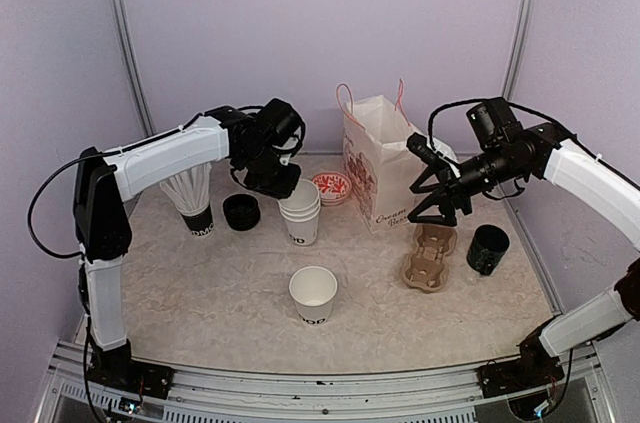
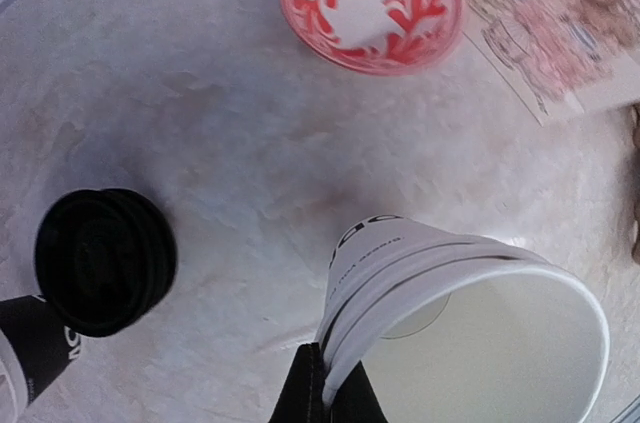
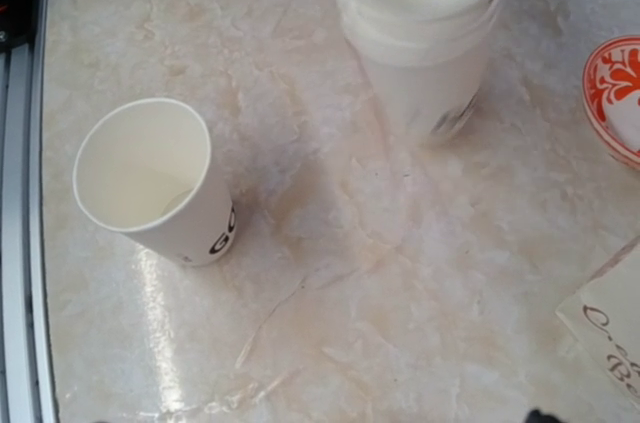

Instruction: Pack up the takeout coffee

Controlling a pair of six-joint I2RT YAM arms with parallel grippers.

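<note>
Paper cup stack (image 1: 300, 213), white, smooth, tapered, mid-table; single paper cup (image 1: 313, 293) upright nearer the arm bases.
Left gripper (image 1: 283, 186) clenched on stack's top rim; right gripper (image 1: 440, 211) spread wide near moulded cardboard carrier (image 1: 428, 261); black lids (image 1: 241, 211) beside stack.

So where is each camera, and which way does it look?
Top external: high behind the bases, facing down the table; both arms show.
Left wrist: straight down onto the cup stack; its fingers pinch the rim.
Right wrist: down at the lone cup; own fingers hardly show.
Both wrist views share the cup stack and red bowl.
</note>
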